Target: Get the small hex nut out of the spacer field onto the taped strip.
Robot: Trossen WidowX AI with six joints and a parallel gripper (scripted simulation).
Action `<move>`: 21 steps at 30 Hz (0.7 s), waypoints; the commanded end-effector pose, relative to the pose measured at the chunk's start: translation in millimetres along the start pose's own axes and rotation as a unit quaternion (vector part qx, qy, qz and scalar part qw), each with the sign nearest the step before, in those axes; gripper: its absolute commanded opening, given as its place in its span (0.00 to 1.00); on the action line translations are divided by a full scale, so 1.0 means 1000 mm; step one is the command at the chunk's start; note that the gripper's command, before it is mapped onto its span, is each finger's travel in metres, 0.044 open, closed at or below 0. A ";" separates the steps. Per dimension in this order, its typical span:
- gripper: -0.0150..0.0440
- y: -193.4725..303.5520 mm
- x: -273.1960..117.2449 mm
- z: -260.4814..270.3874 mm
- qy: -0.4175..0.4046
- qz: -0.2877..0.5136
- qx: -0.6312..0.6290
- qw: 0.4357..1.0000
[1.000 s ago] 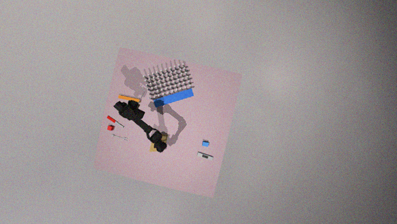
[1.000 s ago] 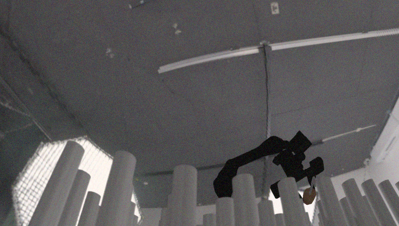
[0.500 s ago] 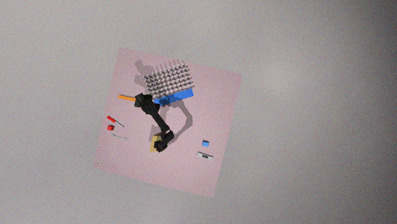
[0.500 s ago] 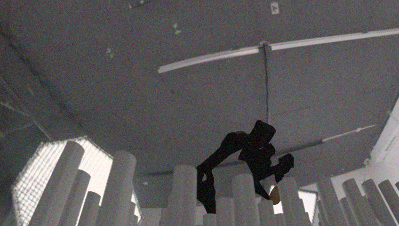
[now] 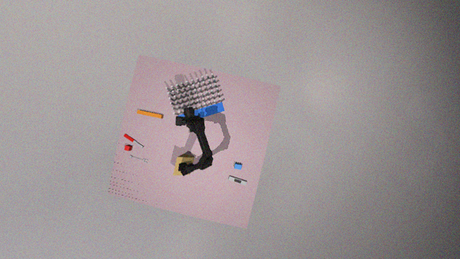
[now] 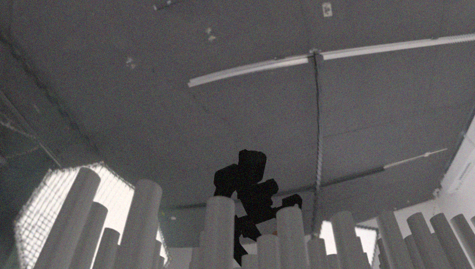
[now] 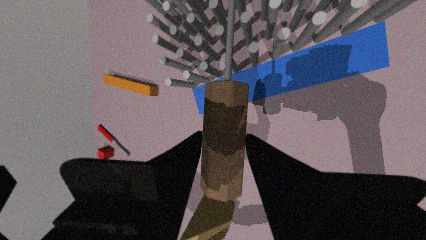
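Note:
My gripper (image 7: 224,136) is shut on the brown wooden handle (image 7: 225,120) of a tool. Its thin metal shaft (image 7: 230,42) points forward, over the near side of the spacers in the wrist view; its tip cannot be made out. The standing metal spacers (image 5: 196,90) (image 6: 219,230) (image 7: 254,47) form a dense upright field. The blue taped strip (image 5: 217,108) (image 7: 370,57) lies along its front edge. In the top view the arm's hand is over the strip's left part. The hex nut cannot be made out in any view.
An orange bar (image 5: 149,113) (image 7: 131,85) lies left of the field. A red-handled tool (image 5: 128,137) (image 7: 105,132), a red block (image 5: 127,147) (image 7: 105,152) and a thin grey tool (image 5: 139,158) lie at the left. A blue block (image 5: 237,165) and a pale grey object (image 5: 231,178) lie at the right.

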State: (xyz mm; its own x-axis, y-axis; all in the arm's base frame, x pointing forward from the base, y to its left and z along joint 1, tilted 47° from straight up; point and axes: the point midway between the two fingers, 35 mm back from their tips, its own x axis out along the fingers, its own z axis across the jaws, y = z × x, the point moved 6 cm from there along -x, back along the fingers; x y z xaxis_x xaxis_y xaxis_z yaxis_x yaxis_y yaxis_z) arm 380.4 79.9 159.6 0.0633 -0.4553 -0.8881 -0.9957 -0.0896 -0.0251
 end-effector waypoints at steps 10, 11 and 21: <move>0.25 0.026 -0.022 -0.107 -0.018 -0.016 -0.084 0.996; 0.25 0.029 -0.023 -0.115 -0.019 -0.018 -0.090 0.996; 0.25 0.068 -0.039 -0.182 -0.013 -0.032 -0.151 0.988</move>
State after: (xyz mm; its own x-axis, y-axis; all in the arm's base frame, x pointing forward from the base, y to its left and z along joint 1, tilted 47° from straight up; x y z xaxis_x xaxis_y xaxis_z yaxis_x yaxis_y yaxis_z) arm 337.8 -52.9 259.4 0.1045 -0.4217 -0.9007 -0.9417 -0.3333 0.0468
